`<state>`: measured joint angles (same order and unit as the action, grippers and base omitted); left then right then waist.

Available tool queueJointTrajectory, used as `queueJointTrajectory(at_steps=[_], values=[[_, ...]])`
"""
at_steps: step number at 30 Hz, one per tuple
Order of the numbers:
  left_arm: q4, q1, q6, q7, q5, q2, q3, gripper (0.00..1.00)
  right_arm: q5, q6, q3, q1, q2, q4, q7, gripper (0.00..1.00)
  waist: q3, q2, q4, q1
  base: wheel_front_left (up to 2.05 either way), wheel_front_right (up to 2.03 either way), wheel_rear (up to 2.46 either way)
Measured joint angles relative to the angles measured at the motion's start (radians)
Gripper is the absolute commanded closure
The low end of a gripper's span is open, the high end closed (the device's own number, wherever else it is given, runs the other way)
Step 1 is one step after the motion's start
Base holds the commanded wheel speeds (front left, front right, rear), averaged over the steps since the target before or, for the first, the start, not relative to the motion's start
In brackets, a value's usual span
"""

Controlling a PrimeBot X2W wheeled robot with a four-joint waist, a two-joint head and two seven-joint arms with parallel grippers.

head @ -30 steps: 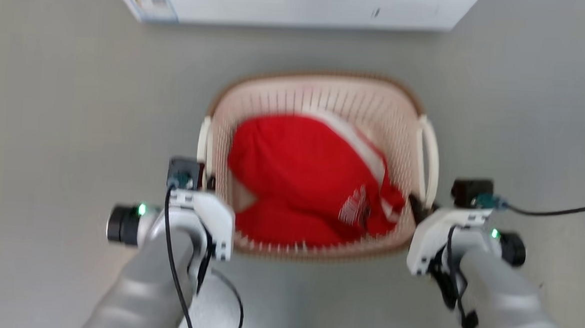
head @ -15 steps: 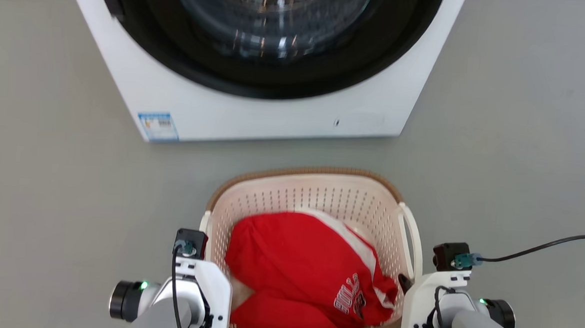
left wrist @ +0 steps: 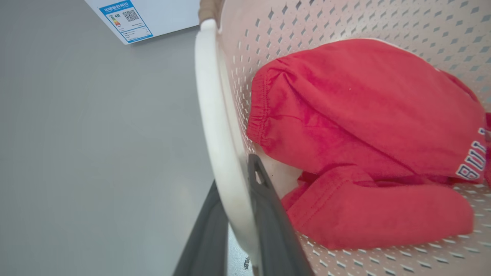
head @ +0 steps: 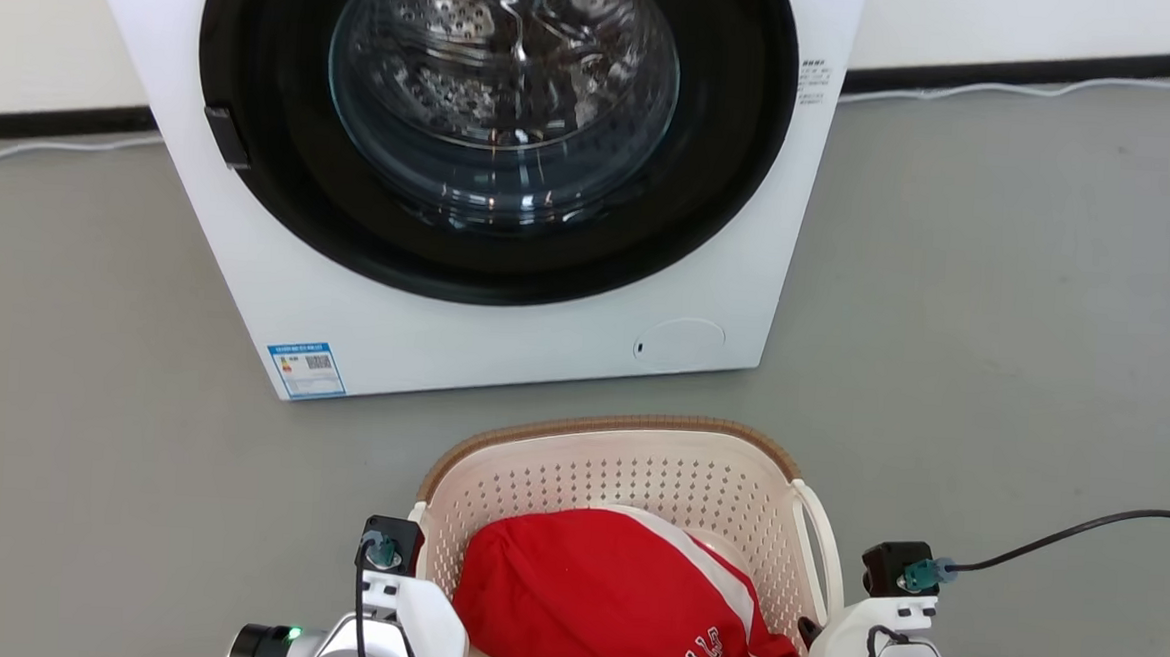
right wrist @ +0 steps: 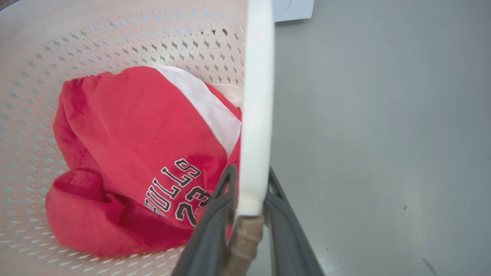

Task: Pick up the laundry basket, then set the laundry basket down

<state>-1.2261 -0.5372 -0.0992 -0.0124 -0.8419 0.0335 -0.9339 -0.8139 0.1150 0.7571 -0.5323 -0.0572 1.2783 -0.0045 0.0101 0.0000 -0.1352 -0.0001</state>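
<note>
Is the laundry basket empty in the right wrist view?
No, a red garment printed BULLS 23 lies bunched inside the laundry basket.

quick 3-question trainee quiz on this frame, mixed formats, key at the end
1. True or false: the left claw and right claw are both clamped on the laundry basket.
2. What lies inside the basket? A) a blue towel B) a red garment C) a pair of shoes
3. Fill in: on the floor beyond the basket stands a white front-loading ____.

Key: 1 true; 2 B; 3 washing machine.
</note>
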Motion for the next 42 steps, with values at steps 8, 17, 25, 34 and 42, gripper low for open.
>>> queueJointTrajectory(at_steps=[8,17,25,34,42], values=[[-0.003,0.017,0.000,0.003,-0.022,0.000,-0.026,1.00,-0.026,0.000,0.021,0.008,0.001,0.010,0.000,1.00,-0.026,0.0000,0.007,0.0001,0.00,0.00,0.00],[-0.002,0.041,0.003,0.014,-0.049,-0.001,-0.063,1.00,-0.042,0.000,0.030,0.035,0.005,0.025,0.000,1.00,-0.044,0.0000,0.017,0.0000,0.00,0.00,0.00],[-0.002,0.041,0.002,0.014,-0.076,0.000,-0.084,1.00,-0.050,0.000,0.045,0.035,0.005,0.027,0.000,1.00,-0.049,0.0000,0.024,0.0000,0.00,0.00,0.00],[-0.004,0.041,0.002,0.014,-0.102,0.000,-0.107,1.00,-0.061,0.000,0.054,0.036,0.005,0.028,0.000,1.00,-0.050,0.0000,0.033,0.0000,0.00,0.00,0.00],[-0.006,0.041,0.001,0.013,-0.121,0.000,-0.122,1.00,-0.061,0.000,0.055,0.036,0.005,0.028,0.001,1.00,-0.044,0.0000,0.042,0.0000,0.00,0.00,0.00]])
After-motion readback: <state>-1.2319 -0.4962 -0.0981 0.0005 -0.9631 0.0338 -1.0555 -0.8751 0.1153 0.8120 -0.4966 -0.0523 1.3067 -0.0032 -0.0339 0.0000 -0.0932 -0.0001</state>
